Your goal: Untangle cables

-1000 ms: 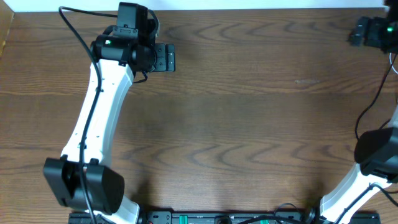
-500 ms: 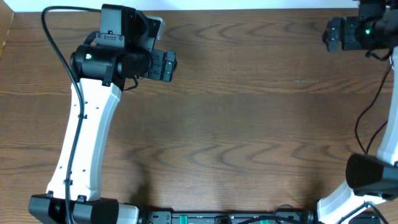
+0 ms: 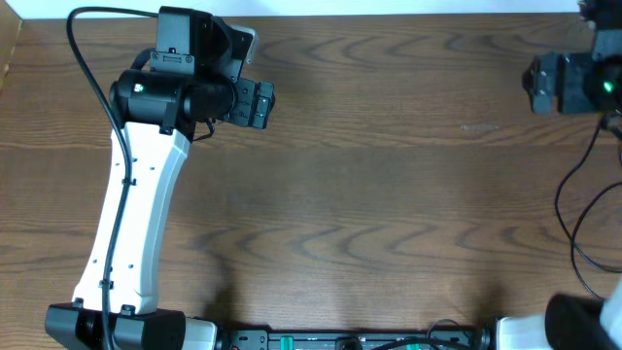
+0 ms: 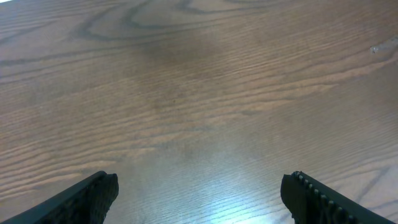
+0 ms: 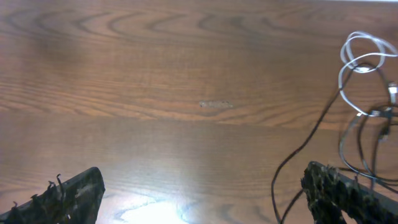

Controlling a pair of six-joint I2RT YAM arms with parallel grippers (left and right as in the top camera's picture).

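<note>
In the right wrist view a thin white cable [image 5: 359, 57] forms small loops at the right edge of the wooden table. A thin black cable [image 5: 309, 135] runs down and left from it, with more black loops tangled beside the white one. My right gripper [image 5: 202, 196] is open and empty, to the left of the cables and apart from them. In the overhead view it sits at the far right [image 3: 546, 84]. My left gripper [image 4: 199, 199] is open and empty over bare wood, left of centre in the overhead view [image 3: 257, 103]. I can make out the black cords in the overhead view.
The wooden table [image 3: 389, 194] has a small pale scuff [image 3: 478, 126], also in the right wrist view [image 5: 215, 104]. A thicker black arm cable [image 3: 564, 194] hangs at the right edge. A black bar with connectors [image 3: 350, 340] lies along the front edge.
My right gripper has shifted toward the front edge. My left arm swung left a second ago and has since held still. Both grippers stay open.
</note>
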